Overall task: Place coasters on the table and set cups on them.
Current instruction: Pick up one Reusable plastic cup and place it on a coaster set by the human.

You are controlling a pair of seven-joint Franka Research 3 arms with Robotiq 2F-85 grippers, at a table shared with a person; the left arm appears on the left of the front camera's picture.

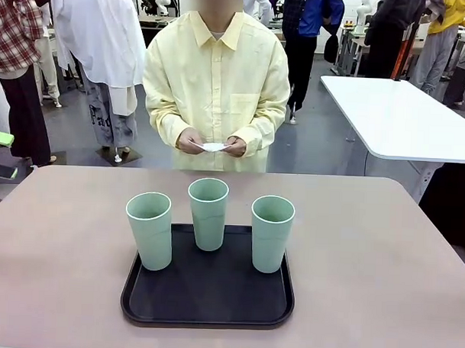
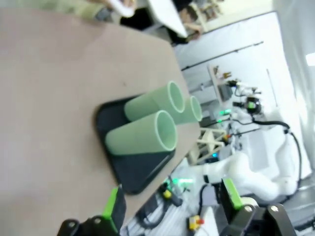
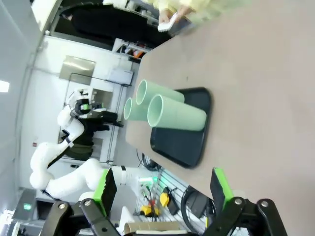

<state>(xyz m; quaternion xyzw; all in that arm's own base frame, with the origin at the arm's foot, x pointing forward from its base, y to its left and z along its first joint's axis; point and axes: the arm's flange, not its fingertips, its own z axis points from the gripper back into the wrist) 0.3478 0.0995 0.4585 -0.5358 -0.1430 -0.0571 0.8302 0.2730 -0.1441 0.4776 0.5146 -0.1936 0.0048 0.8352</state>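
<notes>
While left tool (image 2: 171, 194) and right tool (image 3: 162, 183) hang released, I see three cups (image 1: 208, 211) on tray (image 1: 205, 299), surface (image 1: 382, 263) centre; at 12 o'clock person's hands (image 1: 237, 146) pinch coasters (image 1: 213, 147).

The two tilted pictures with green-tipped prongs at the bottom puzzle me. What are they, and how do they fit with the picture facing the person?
Those come from cameras on the wrists of a two-armed robot. The prongs are the fingers of its left hand and right hand, both open and holding nothing. The front picture looks across the table from between the arms. Three green cups stand upright on a black tray. The wrist pictures show them sideways because those cameras are rolled. The person at the far side holds something thin and white in both hands, likely the coasters.
</notes>
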